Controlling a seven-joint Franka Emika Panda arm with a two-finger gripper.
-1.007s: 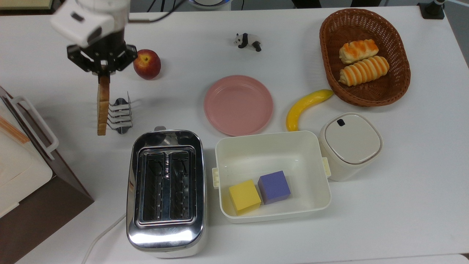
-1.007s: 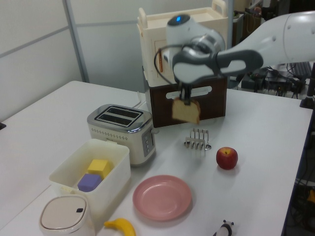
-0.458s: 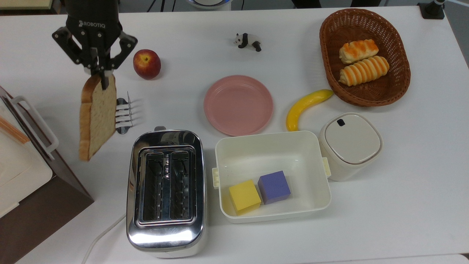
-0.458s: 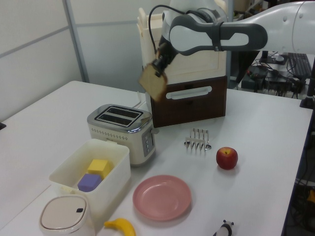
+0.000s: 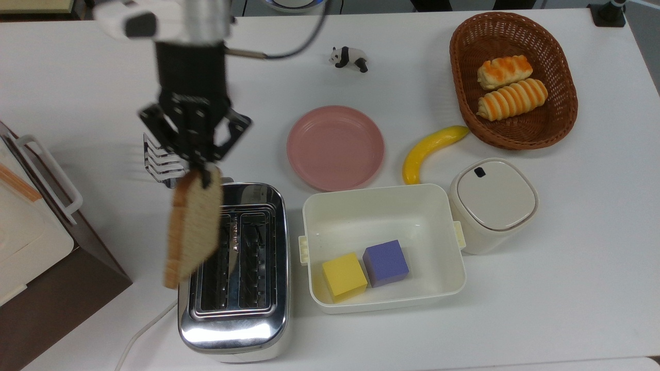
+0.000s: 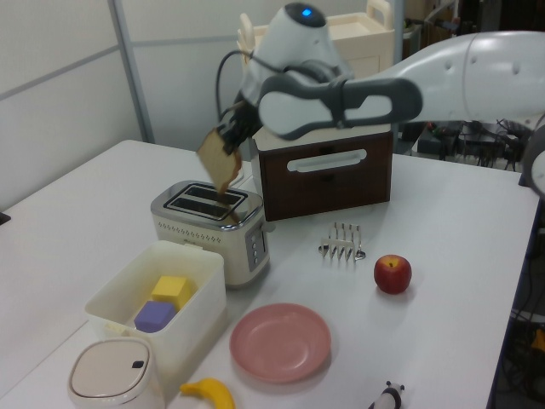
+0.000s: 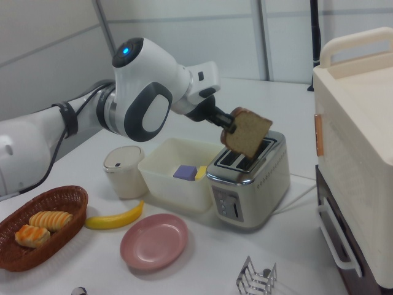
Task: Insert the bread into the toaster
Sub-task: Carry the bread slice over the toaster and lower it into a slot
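While the end effector [image 5: 200, 172] pinches the bread [image 5: 193, 229] by its crust, the flat speckled-tan slice hangs tilted at its 6 o'clock in the top view, above the shiny chrome toaster [image 5: 234, 288] on the table [image 5: 567, 268].

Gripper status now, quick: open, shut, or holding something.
Gripper: jaws shut on the bread, held tilted above the toaster, not yet in a slot.

Apple [image 6: 392, 273] behind arm in top view
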